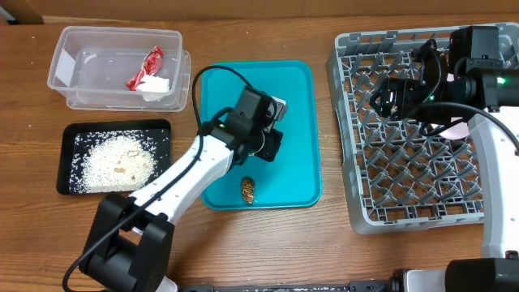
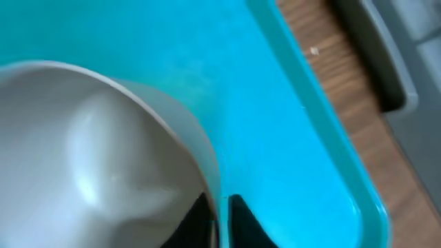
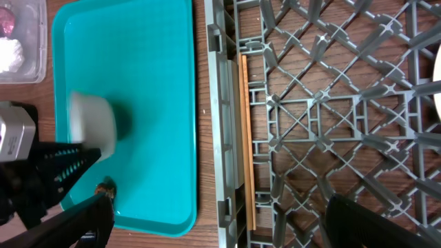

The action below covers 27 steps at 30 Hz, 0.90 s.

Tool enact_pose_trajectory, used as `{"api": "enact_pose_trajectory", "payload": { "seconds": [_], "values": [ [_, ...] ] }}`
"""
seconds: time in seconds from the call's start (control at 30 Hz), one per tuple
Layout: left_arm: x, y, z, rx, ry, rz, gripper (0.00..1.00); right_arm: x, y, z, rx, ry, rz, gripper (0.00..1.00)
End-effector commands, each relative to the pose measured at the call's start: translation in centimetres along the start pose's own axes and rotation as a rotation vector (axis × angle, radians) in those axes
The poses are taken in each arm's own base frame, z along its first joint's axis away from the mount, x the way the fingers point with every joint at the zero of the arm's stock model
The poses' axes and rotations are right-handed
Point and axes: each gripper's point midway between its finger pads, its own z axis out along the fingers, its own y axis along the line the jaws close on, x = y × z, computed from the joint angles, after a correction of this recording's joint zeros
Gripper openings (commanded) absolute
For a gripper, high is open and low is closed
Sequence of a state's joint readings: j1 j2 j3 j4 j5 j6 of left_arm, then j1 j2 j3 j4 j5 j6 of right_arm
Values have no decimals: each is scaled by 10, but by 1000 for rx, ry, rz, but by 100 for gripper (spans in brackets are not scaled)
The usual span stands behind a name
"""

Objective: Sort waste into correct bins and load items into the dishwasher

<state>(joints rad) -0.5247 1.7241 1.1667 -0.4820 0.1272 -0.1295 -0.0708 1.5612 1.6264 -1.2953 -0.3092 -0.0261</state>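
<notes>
My left gripper point(image 1: 270, 146) is over the teal tray point(image 1: 296, 89). In the left wrist view its fingers point(image 2: 220, 222) are shut on the rim of a small white cup point(image 2: 89, 165), one finger inside and one outside. The cup also shows in the right wrist view point(image 3: 93, 124). A brown food lump point(image 1: 248, 190) lies at the tray's front. The red-and-white wrapper point(image 1: 146, 71) lies in the clear tub point(image 1: 61, 61). Rice point(image 1: 117, 161) fills the black tray point(image 1: 66, 134). My right gripper point(image 1: 388, 96) is open and empty above the grey dish rack point(image 1: 405, 195). Chopsticks point(image 3: 244, 138) lie along the rack's left edge.
A pale pink plate point(image 1: 456, 128) stands in the rack under the right arm, and its edge shows in the right wrist view point(image 3: 436, 89). A strip of bare wood point(image 1: 328, 162) separates the teal tray from the rack. The tub and black tray stand at the left.
</notes>
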Motion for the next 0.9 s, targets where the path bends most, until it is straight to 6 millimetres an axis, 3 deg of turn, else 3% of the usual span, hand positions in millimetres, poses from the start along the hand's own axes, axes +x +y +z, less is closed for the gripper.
{"api": "enact_pose_trajectory", "payload": {
  "seconds": [0.0,0.1,0.2,0.23,0.3,0.37,0.4,0.43,0.5,0.63,0.77,0.87],
  "values": [
    [-22,30,-11,-134,-57,-62,47,-3,0,-2,0,-11,-2,100],
    [-27,39,-25,-146,-42,-98,58,-4,4,-2,-20,-13,-3,100],
    [-27,51,-50,-182,-1,-143,58,-7,13,-2,-70,-24,-10,100],
    [-20,71,-70,-280,24,-275,51,-8,17,-1,-83,-28,-19,100],
    [-4,98,-96,-421,41,-467,50,-8,23,0,-89,-27,-35,100],
    [21,119,-121,-521,77,-635,39,-8,28,2,-93,-26,-51,100],
    [36,128,-133,-560,107,-712,18,-8,30,3,-92,-27,-58,100],
    [53,138,-146,-603,138,-800,8,-8,31,3,-89,-27,-66,100],
    [84,156,-171,-671,196,-945,6,-9,29,4,-63,-30,-74,100],
    [125,185,-201,-743,220,-1145,4,-9,28,5,-57,-31,-73,100],
    [164,212,-213,-792,216,-1353,4,-8,28,5,-56,-29,-73,100],
    [204,235,-208,-811,226,-1515,4,-8,28,5,-56,-28,-72,100]
  ]
}}
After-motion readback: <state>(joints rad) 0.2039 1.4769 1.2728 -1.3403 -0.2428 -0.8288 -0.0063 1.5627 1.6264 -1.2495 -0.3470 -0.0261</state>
